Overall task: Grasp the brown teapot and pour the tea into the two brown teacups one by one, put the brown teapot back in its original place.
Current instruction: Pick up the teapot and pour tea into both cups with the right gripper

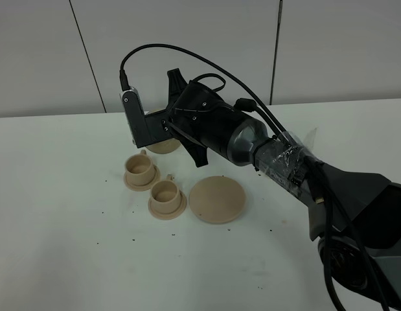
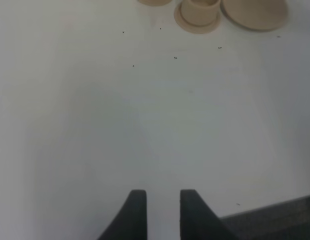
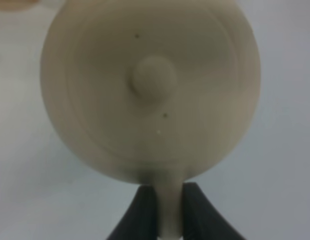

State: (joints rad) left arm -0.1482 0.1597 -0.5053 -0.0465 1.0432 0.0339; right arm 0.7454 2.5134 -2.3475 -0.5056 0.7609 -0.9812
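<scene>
Jaws on my right arm are closed on the loop handle point(image 3: 170, 205) of the brown teapot point(image 3: 149, 100), with one dark finger point(image 3: 142, 217) on either side of it. Through that wrist camera I look straight down on the lid and its knob point(image 3: 153, 77). From the high camera only a sliver of the pot's tan body shows below the wrist. It sits at the far left of the group, just beyond the far teacup point(image 1: 140, 170), and I cannot tell whether it touches the table point(image 1: 57, 227). The near teacup point(image 1: 166, 197) stands just to the right of the far one and closer to me, each on a small saucer point(image 1: 181, 208). The wide saucer point(image 1: 217, 199) lies flat just right of the near teacup. Jaws on my left arm stand a little apart with nothing between them, over white table, well apart from the cups.
</scene>
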